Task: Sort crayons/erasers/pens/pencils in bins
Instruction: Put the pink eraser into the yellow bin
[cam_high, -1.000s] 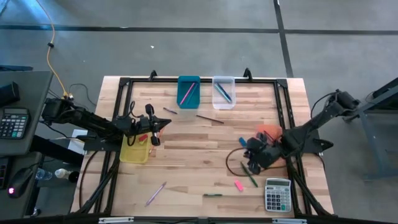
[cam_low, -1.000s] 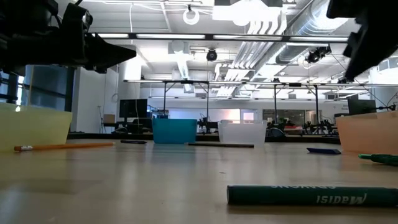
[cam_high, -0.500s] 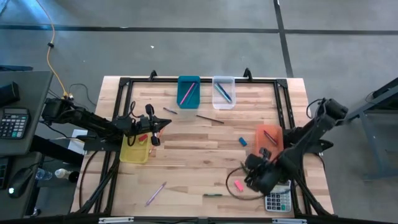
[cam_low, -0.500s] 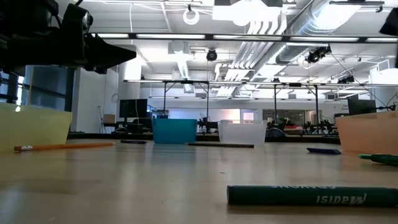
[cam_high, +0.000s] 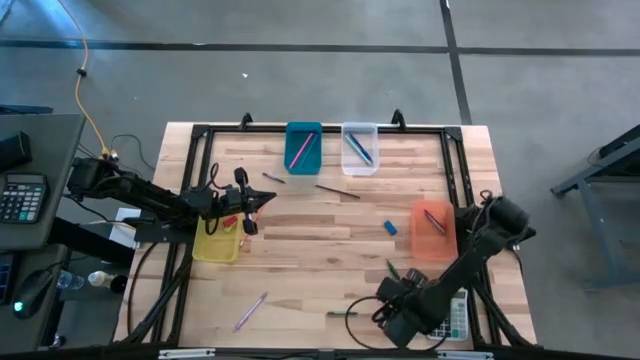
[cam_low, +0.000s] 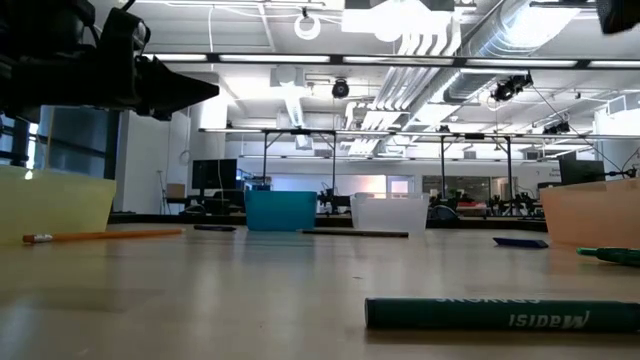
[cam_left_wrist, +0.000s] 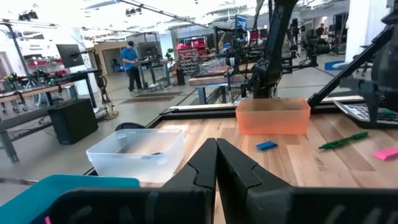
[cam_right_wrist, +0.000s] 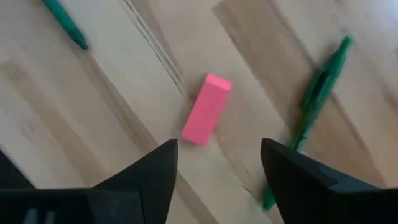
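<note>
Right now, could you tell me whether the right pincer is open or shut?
Open: in the right wrist view, the right pincer shows its two fingers spread apart above the pink eraser, nothing held.

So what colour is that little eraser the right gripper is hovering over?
Pink. The eraser shows best in the right wrist view, beneath the open right gripper.

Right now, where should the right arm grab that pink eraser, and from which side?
Grip the pink eraser across its two long sides, at mid-length, coming straight down. It lies flat on the table, clear of the green pen, and the right gripper hangs open above it.
</note>
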